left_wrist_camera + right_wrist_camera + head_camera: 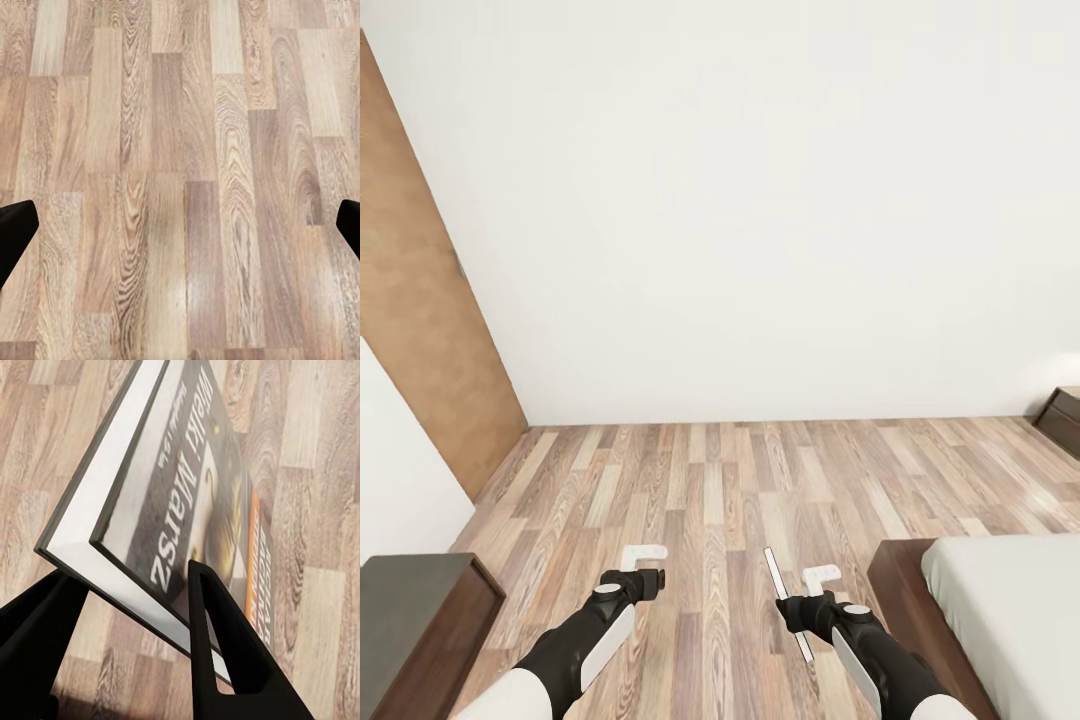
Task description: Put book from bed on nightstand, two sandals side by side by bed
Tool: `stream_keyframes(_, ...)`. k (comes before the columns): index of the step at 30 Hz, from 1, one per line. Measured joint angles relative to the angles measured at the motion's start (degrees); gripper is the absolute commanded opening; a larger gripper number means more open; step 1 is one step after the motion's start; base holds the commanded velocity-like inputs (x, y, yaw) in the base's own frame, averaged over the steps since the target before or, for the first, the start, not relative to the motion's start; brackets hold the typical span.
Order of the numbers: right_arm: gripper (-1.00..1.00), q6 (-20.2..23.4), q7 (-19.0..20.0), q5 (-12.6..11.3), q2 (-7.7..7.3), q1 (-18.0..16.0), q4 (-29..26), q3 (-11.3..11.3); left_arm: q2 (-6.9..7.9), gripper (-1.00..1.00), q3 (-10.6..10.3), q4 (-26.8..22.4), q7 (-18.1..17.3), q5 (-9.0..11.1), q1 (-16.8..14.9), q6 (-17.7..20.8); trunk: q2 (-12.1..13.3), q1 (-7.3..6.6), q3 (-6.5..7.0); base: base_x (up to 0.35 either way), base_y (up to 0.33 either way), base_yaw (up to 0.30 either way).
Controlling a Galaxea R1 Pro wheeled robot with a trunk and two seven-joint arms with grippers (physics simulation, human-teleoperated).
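My right gripper (812, 592) is shut on the book (788, 604), which it holds edge-on above the wood-plank floor. In the right wrist view the book (187, 495) shows its dark cover, white lettering and orange band, pinched between the black fingers (217, 645) of the right gripper (127, 596). Open and holding nothing, my left gripper (641, 566) hangs over bare floor, and its fingertips (15, 225) sit wide apart. The corner of the bed (905, 590), with its light-grey mattress, lies at the lower right. A nightstand (1063, 415) stands by the far wall at the right edge. The sandals are out of view.
A brown wooden door (420, 300) stands at the left, and a white wall (760, 200) lies ahead. A low dark cabinet (420, 630) sits at the lower left. Wood-plank floor (710, 480) stretches between the cabinet and the bed.
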Motion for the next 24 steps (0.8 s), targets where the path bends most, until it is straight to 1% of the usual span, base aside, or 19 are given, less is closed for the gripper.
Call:
stream_keyframes(1, -1.00, 0.0, 0.0, 0.0, 0.00, 0.0, 0.0, 0.0, 0.00, 1.00, 0.0, 0.0, 0.0, 0.0, 0.0, 0.0, 0.4, -0.22, 0.28, 0.000, 0.000, 0.000)
stream_keyframes(16, -1.00, 0.0, 0.0, 0.0, -0.01, 0.0, 0.0, 0.0, 0.00, 1.00, 0.0, 0.0, 0.0, 0.0, 0.0, 0.0, 0.4, -0.23, 1.70, 0.000, 0.000, 0.000)
stream_keyframes(24, -1.00, 0.0, -0.1, 0.1, 0.00, 0.0, 0.0, 0.0, 0.00, 1.00, 0.0, 0.0, 0.0, 0.0, 0.0, -0.1, 0.4, -0.22, 2.28, 0.000, 0.000, 0.062)
